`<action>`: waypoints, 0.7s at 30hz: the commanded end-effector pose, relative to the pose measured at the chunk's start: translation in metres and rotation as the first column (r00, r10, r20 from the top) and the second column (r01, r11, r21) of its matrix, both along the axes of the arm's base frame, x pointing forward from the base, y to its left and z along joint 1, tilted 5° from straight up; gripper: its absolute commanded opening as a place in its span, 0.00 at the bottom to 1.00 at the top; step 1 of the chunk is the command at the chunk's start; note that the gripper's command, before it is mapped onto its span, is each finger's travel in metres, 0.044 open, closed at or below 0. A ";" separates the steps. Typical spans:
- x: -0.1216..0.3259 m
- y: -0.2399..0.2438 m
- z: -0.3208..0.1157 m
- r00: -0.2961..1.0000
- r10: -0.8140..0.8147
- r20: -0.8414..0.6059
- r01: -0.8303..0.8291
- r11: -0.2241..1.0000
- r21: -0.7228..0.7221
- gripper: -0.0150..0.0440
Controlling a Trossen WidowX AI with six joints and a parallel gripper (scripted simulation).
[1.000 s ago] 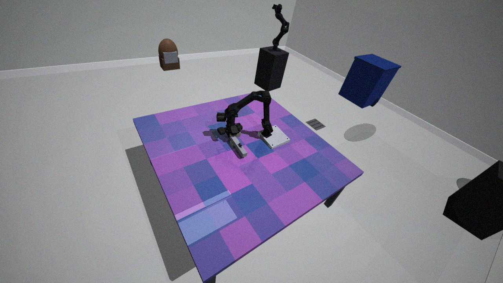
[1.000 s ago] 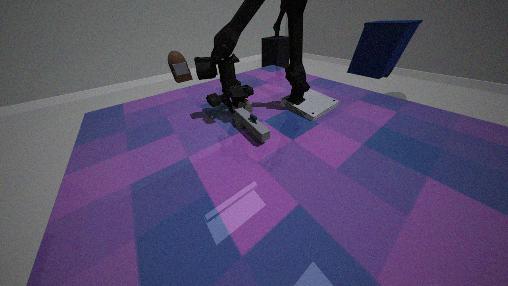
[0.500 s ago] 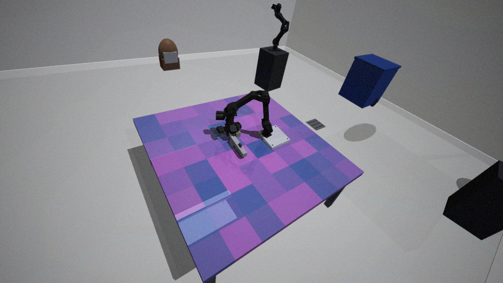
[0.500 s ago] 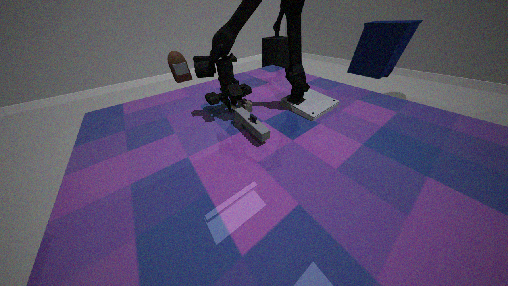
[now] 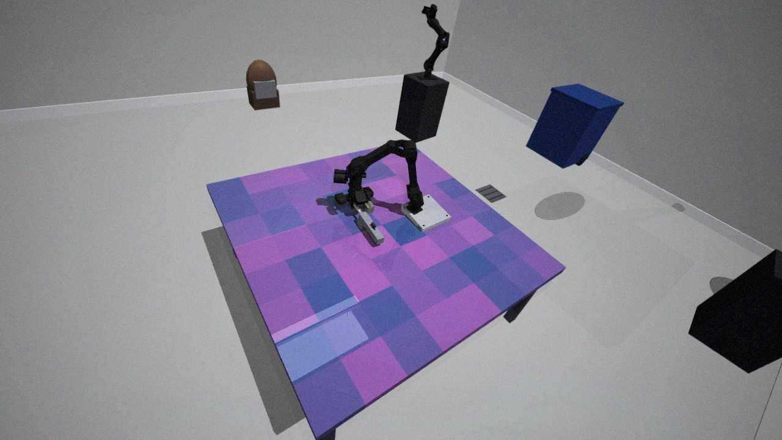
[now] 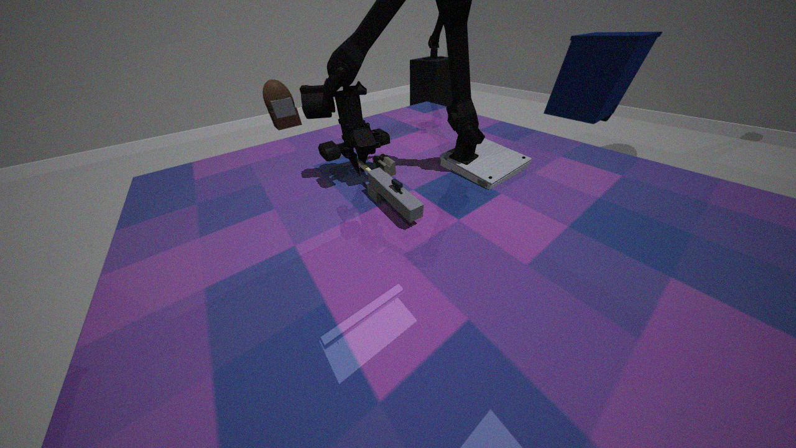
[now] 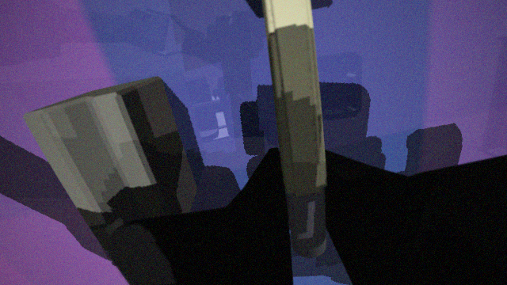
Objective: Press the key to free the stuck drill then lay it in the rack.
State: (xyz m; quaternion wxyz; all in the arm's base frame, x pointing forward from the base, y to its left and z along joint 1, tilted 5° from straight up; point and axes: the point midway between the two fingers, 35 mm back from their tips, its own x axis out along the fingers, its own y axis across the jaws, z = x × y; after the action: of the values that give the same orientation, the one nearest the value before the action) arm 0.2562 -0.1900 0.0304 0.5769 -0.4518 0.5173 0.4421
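My claw (image 5: 358,209) (image 6: 361,165) (image 7: 287,154) is clamped on the drill (image 5: 358,209) (image 6: 364,165) (image 7: 299,119) — the slim pale rod, at the arm-side end of the grey block (image 5: 370,227) (image 6: 393,191). White base plate (image 5: 434,214) (image 6: 504,161) beside the block — both on the worktop (image 5: 371,284) (image 6: 389,250).

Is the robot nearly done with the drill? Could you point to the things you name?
Done: the gripper (image 5: 355,207) (image 6: 360,165) (image 7: 287,154) grips the drill (image 5: 358,209) (image 6: 364,166) (image 7: 297,99). Some shows outside the grey block (image 5: 374,233) (image 6: 408,201), so pulling seems under way. Left: laying it in the notched rack (image 5: 369,206) (image 6: 387,165) (image 7: 119,138). I can't tell whether the key (image 5: 373,225) (image 6: 397,185) is down.
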 end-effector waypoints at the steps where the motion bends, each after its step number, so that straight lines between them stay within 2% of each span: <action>1: -0.002 -0.008 0.000 1.000 0.004 -0.001 -0.004 1.000 0.001 0.25; 21: -0.006 -0.028 0.003 1.000 0.004 -0.001 -0.004 1.000 0.000 0.25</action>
State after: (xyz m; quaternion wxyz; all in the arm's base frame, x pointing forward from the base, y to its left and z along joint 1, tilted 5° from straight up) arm 0.2499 -0.2173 0.0309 0.5769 -0.4504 0.5189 0.4417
